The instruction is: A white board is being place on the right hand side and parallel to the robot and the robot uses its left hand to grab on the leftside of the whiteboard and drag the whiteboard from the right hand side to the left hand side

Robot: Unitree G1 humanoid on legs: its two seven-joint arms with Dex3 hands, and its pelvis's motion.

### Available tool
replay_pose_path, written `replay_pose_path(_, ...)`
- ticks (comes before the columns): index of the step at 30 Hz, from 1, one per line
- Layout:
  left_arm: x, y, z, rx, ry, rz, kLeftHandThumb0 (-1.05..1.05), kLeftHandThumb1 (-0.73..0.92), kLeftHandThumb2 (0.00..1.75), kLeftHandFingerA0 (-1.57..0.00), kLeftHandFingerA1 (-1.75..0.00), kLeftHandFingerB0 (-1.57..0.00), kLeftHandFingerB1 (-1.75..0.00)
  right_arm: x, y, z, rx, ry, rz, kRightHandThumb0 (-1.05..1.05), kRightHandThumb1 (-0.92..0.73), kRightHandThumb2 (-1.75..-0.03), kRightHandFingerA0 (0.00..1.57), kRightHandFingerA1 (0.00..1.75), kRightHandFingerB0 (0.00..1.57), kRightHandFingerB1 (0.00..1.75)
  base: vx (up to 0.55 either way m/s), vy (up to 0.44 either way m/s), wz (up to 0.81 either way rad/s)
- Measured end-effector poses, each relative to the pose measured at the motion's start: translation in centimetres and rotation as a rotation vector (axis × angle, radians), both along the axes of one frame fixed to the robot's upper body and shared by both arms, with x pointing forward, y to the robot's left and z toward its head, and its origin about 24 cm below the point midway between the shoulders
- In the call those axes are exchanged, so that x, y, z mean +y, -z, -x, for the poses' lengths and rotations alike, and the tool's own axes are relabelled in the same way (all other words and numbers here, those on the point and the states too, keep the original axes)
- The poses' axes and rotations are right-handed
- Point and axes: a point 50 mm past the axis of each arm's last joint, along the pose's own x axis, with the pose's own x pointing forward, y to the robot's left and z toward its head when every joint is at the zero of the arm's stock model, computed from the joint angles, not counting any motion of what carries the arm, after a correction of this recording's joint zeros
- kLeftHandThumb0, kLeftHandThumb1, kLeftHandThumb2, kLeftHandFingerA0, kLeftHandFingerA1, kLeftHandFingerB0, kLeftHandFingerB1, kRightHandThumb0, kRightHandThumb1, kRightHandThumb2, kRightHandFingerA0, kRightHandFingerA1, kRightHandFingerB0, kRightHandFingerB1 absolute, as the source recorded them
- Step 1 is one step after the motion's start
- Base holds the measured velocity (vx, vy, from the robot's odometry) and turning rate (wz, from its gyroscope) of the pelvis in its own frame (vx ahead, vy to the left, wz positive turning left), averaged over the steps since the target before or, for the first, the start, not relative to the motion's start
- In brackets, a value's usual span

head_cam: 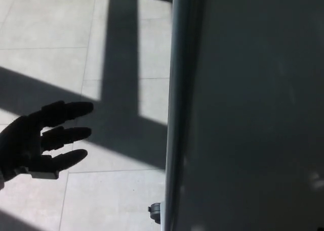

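Whiteboard (253,114) fills the right half of your head view, a dark grey surface in shade, with its left edge frame (174,109) running top to bottom. At its lower left you see a small caster (155,212) on the tiled floor (45,34). Your left hand (38,140) is open, fingers spread, pointing to the board, well apart from it

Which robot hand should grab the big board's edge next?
Left. The left hand is open, fingers pointing at the whiteboard, with only floor between it and the board's left edge. The right hand isn't in view.
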Motion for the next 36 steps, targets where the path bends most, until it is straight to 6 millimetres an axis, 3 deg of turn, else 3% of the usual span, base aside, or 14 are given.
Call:
replay_pose_path(1, -0.4, -0.2, -0.2, 0.001, 0.011, 0.0, -0.45, 0.46, 0.63, -0.23, -0.42, -0.16, -0.33, 0.1, 0.1, 0.1, 0.002, 0.001, -0.005, -0.44, -0.72, -0.64, 0.93, 0.64, 0.35, 0.33, 0.0, 0.0, 0.0)
replay_pose_path(5, -2.6, -0.7, -1.4, 0.002, 0.09, -0.043, -0.46, 0.46, 0.64, -0.23, -0.42, -0.15, -0.32, 0.4, 0.3, 0.4, 0.011, -0.003, -0.013, -0.43, -0.72, -0.65, 0.93, 0.64, 0.35, 0.33, 0.0, 0.0, 0.0)
replay_pose_path(6, -2.8, -0.8, -1.5, 0.002, 0.1, -0.053, -0.27, 0.35, 0.88, -0.06, -0.49, 0.0, -0.46, 0.4, 0.3, 0.4, 0.011, -0.004, -0.012, -0.41, -0.72, -0.63, 0.93, 0.67, 0.38, 0.33, 0.0, 0.0, 0.0)
replay_pose_path(10, -4.2, -1.0, -2.7, 0.015, 0.131, -0.069, -0.27, 0.34, 0.87, -0.05, -0.49, 0.0, -0.47, 0.5, 0.4, 0.5, 0.011, -0.001, -0.011, -0.41, -0.7, -0.62, 0.95, 0.69, 0.41, 0.33, -0.01, -0.003, 0.02)
replay_pose_path(12, -4.6, -1.2, -3.2, 0.017, 0.137, -0.074, -0.3, 0.3, 0.86, -0.03, -0.48, 0.0, -0.47, 0.6, 0.4, 0.4, 0.009, 0.0, -0.012, -0.41, -0.7, -0.61, 0.96, 0.7, 0.41, 0.33, 0.0, 0.0, 0.0)
replay_pose_path(13, -4.9, -1.1, -3.5, 0.021, 0.141, -0.079, -0.57, 0.42, 0.67, -0.2, -0.41, -0.08, -0.33, 0.6, 0.4, 0.5, 0.009, 0.0, -0.011, -0.41, -0.7, -0.61, 0.97, 0.71, 0.41, 0.34, 0.0, 0.0, 0.0)
replay_pose_path(17, -5.8, -0.9, -4.3, 0.035, 0.147, -0.111, -0.61, 0.43, 0.69, -0.24, -0.42, -0.08, -0.33, 0.8, 0.4, 0.5, 0.002, -0.001, -0.009, -0.39, -0.71, -0.61, 0.95, 0.7, 0.42, 0.34, 0.0, 0.0, 0.0)
replay_pose_path(27, -7.4, -0.4, -5.6, 0.054, 0.136, -0.088, -0.6, 0.4, 0.7, -0.21, -0.43, -0.07, -0.31, 1.1, 0.4, 0.5, -0.004, -0.018, 0.008, -0.39, -0.7, -0.62, 0.96, 0.71, 0.42, 0.35, 0.0, 0.0, 0.0)
replay_pose_path(28, -7.5, -0.4, -5.7, 0.054, 0.134, -0.087, -0.31, 0.25, 0.85, -0.03, -0.48, -0.01, -0.48, 1.1, 0.4, 0.5, -0.004, -0.019, 0.009, -0.39, -0.71, -0.62, 0.95, 0.71, 0.42, 0.34, 0.0, 0.0, 0.0)
replay_pose_path(36, -8.8, -0.6, -6.2, 0.036, 0.136, -0.08, -0.32, 0.23, 0.84, -0.02, -0.48, 0.0, -0.47, 1.3, 0.4, 0.3, -0.007, -0.029, 0.02, -0.4, -0.7, -0.61, 0.97, 0.71, 0.43, 0.35, 0.0, 0.0, 0.0)
